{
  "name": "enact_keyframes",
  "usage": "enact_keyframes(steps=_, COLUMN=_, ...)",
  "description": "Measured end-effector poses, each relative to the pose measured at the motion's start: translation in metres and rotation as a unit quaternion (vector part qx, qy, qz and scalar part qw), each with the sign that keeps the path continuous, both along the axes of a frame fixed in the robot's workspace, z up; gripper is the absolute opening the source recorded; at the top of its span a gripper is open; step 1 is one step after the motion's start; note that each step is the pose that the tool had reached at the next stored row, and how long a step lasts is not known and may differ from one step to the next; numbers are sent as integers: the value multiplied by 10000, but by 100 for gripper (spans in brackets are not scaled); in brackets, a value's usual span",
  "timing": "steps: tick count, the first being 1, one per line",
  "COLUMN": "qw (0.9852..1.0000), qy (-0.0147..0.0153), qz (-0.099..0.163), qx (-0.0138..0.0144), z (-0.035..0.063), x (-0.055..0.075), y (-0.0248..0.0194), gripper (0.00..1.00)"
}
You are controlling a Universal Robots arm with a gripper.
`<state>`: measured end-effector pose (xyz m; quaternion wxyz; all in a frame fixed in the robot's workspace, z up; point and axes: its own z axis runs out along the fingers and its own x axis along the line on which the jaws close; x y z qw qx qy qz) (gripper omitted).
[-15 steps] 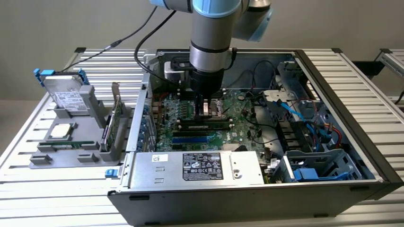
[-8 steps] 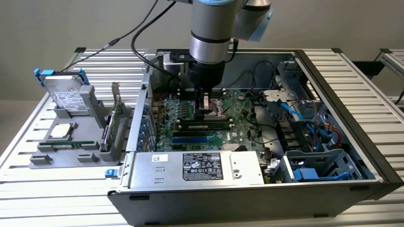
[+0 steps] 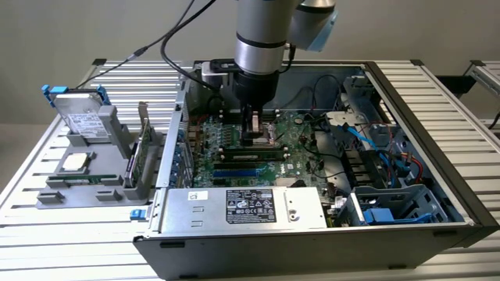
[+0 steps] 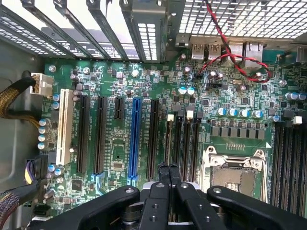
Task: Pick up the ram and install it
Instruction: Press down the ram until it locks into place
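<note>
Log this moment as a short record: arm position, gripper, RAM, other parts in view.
arm: reaching down into the open computer case, over the motherboard
gripper: gripper shut, fingertips together just above the board near the memory slots
ram: a stick lies seated on the board below the gripper
processor socket: socket empty
outside case: grey holder with spare parts

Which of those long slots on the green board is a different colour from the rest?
The blue slot. It stands among black slots of similar length, with a white slot off to one side, so it is the only blue one.
</note>
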<state>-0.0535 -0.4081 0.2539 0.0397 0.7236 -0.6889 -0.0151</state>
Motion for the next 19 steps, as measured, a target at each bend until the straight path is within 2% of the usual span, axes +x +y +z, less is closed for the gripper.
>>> enact_keyframes(steps=4, qw=10000, qy=1, qz=0, qx=1, z=42, x=1, y=0, gripper=10)
enact_keyframes(steps=19, qw=10000, qy=1, qz=0, qx=2, z=47, x=1, y=0, gripper=10)
